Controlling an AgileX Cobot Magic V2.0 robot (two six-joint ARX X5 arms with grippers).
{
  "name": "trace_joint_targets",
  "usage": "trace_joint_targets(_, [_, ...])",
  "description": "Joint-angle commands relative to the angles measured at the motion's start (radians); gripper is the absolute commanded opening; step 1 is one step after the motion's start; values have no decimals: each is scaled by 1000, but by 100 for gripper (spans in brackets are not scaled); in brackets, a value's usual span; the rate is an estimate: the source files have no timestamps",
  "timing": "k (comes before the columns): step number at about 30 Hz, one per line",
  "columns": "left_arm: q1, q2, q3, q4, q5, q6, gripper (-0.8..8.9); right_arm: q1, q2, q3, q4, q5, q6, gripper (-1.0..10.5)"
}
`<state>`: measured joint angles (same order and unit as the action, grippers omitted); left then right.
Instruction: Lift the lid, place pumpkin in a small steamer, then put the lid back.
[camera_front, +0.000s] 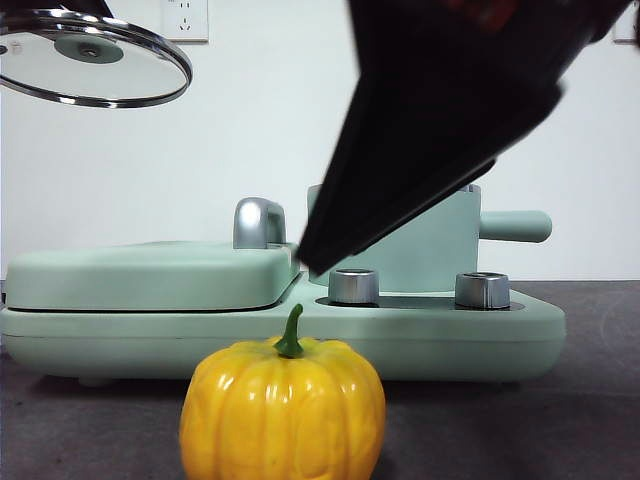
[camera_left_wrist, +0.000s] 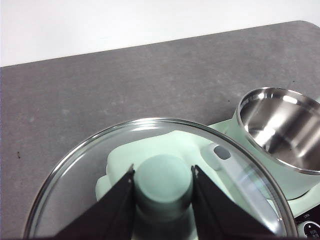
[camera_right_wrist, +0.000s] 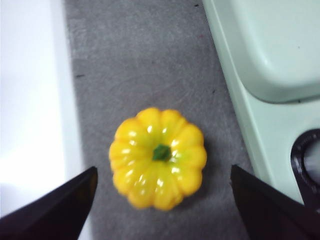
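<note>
The left hand (camera_left_wrist: 162, 187) pinches the mint-green knob of the glass lid (camera_left_wrist: 90, 165), one black jaw pressed against each side of it, and holds the lid in the air. In the front view the lid (camera_front: 90, 55) hangs high, slightly tilted, well clear of the appliance below it. Through the glass the left wrist view shows the flat hinged cover (camera_left_wrist: 150, 150) of the appliance underneath.

The small steamer (camera_left_wrist: 280, 135) stands uncovered, its steel inside bare and shiny. In the front view its mint-green wall (camera_front: 440, 250) and stubby side handle (camera_front: 515, 226) rise behind two chrome dials (camera_front: 353, 286), partly hidden by the dark arm.

The pumpkin (camera_front: 283, 410) sits upright on the grey tabletop (camera_front: 560, 420), close to the front edge and just in front of the appliance base (camera_front: 450, 340), apart from it. Its green stem (camera_front: 291, 333) points up.

The right hand (camera_right_wrist: 162, 200) hovers above the pumpkin (camera_right_wrist: 159, 157) with its jaws spread wide, one on either side of it, touching nothing. In the front view its arm comes down from the upper right, its black tip (camera_front: 315, 258) hanging above and in front of the pumpkin.
</note>
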<state>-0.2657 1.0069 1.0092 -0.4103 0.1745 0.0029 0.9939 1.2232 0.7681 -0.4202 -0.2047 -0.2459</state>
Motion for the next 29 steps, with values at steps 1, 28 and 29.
trace_joint_targets(1, [-1, -1, 14, 33, -1, -7, 10, 12, 41, 12, 43, -3, 2, 459])
trace_joint_targets(28, [-1, -1, 14, 32, -1, 8, 10, 16, 229, 12, 83, -16, 61, 491])
trace_joint_targets(29, [-1, -1, 14, 32, -1, 8, 10, 17, 238, 12, 83, -16, 67, 477])
